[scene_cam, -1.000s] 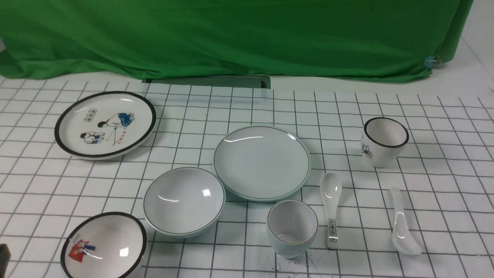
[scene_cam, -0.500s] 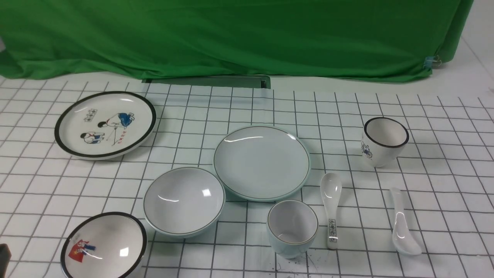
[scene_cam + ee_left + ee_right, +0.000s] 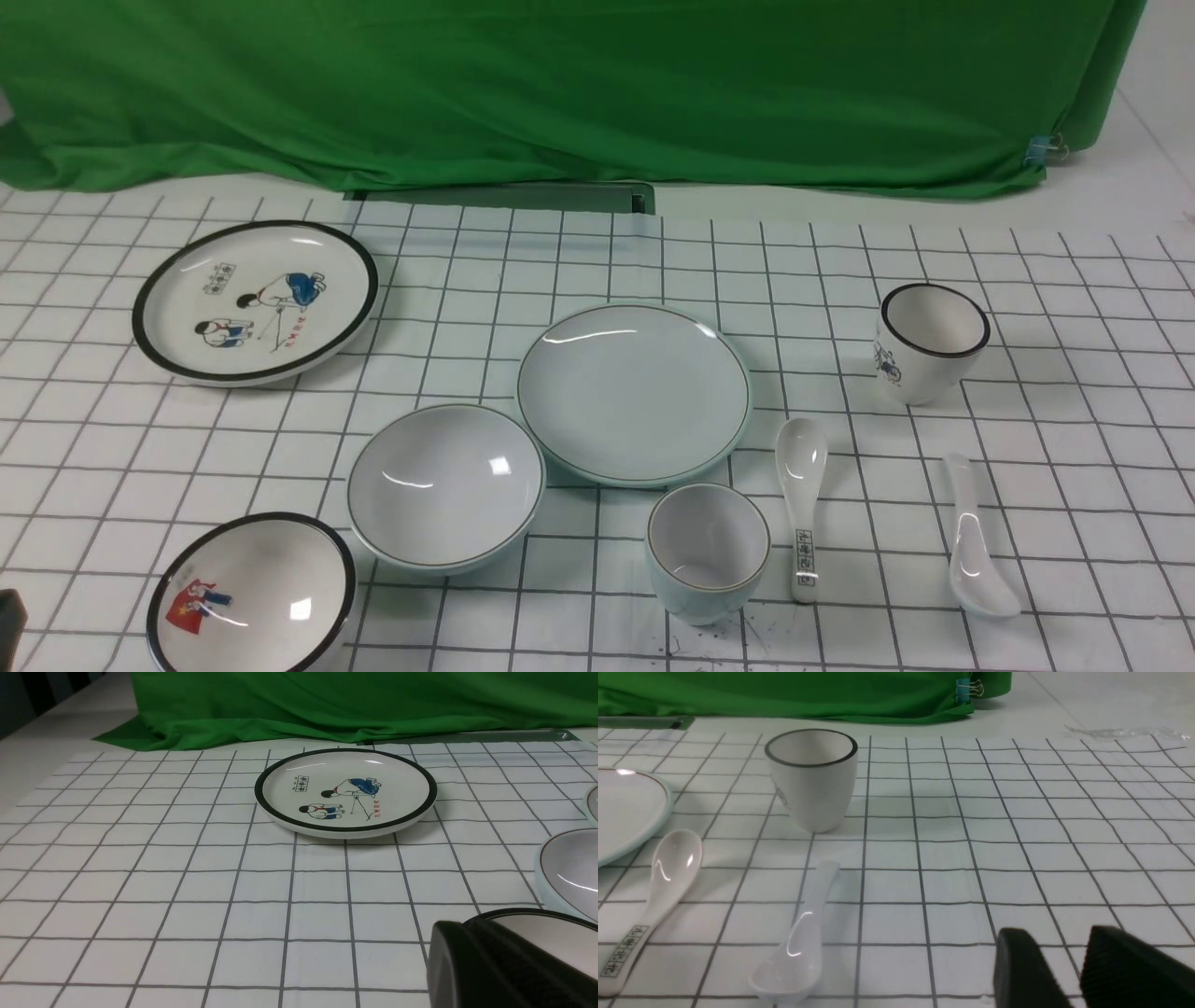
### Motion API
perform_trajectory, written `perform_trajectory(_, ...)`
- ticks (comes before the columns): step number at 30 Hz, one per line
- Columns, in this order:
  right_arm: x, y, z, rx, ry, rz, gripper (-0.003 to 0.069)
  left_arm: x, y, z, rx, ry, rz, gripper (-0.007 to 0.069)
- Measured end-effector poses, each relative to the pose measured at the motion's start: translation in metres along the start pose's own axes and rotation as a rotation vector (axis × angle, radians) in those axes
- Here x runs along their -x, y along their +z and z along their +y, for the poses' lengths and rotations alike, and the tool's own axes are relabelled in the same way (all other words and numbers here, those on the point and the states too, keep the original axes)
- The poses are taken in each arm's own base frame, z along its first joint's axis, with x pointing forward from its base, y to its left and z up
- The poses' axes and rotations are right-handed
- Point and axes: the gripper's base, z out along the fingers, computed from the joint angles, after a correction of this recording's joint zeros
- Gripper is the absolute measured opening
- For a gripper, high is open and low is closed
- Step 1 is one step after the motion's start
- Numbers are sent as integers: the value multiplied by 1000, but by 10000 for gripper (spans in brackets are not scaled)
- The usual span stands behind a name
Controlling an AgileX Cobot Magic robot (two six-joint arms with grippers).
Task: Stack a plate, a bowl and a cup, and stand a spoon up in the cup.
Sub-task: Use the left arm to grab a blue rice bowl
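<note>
The pale blue-green plate (image 3: 633,392) lies mid-table. The matching bowl (image 3: 446,485) sits at its near left and the matching cup (image 3: 708,551) stands upright at its near right. The plain white spoon (image 3: 976,541) (image 3: 798,947) lies flat further right, bowl end toward me. My left gripper (image 3: 460,926) is shut with nothing in it, low at the near left, in front of the picture bowl's rim; the pale bowl's edge (image 3: 570,868) shows beyond. My right gripper (image 3: 1057,938) is open and empty, low over the cloth to the right of the plain spoon.
A black-rimmed cartoon plate (image 3: 254,299) (image 3: 345,793) lies far left. A black-rimmed picture bowl (image 3: 252,597) sits near left. A spoon with black characters (image 3: 801,504) lies between cup and plain spoon. A black-rimmed white cup (image 3: 929,341) (image 3: 811,779) stands right. Green cloth (image 3: 560,84) hangs behind.
</note>
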Motion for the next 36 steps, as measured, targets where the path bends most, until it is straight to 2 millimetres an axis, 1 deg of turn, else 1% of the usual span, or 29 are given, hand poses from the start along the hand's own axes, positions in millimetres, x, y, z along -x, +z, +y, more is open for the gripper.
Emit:
perform_trajectory(9,0,0,0,0,0,-4,243,0,0,0,3,12,0,-29)
perform_trajectory(12,0,0,0,0,0,-4,243,0,0,2,19,83,0,-29)
perform_trajectory(14,0,0,0,0,0,-4,243,2,0,2,24,96,-17,-29)
perform_trajectory(17,0,0,0,1,4,-4,243,5,0,2,23,57,-59,-29)
perform_trajectory(19,1,0,0,5,44,-6,243,8,0,2,20,5,-92,-29)
perform_trajectory(21,1,0,1,8,134,-6,243,10,-1,1,10,-77,-108,-29)
perform_trajectory(22,1,0,1,11,191,-6,243,10,-1,1,1,-157,-114,-29)
perform_trajectory(24,1,0,2,21,363,-2,243,12,-1,0,-22,-354,-131,-29)
perform_trajectory(26,1,0,4,42,664,8,243,15,-1,0,-67,-753,-157,-29)
perform_trajectory(27,1,0,4,44,670,9,243,15,-1,0,-71,-793,-158,-29)
perform_trajectory(28,1,0,5,52,863,17,243,16,-1,-1,-98,-1029,-160,-29)
perform_trajectory(29,1,0,5,55,999,23,243,17,-2,-1,-110,-1141,-161,-29)
perform_trajectory(30,1,0,5,57,1084,26,243,17,-2,0,-117,-1205,-166,-29)
perform_trajectory(31,1,0,5,57,1135,28,243,18,-2,0,-118,-1225,-171,-29)
perform_trajectory(32,1,0,5,57,1163,29,243,18,-2,0,-115,-1208,-176,-29)
perform_trajectory(34,1,0,5,53,1165,27,243,19,-2,1,-109,-1180,-190,-29)
perform_trajectory(36,1,0,5,48,1147,24,243,20,-2,2,-110,-1198,-206,-27)
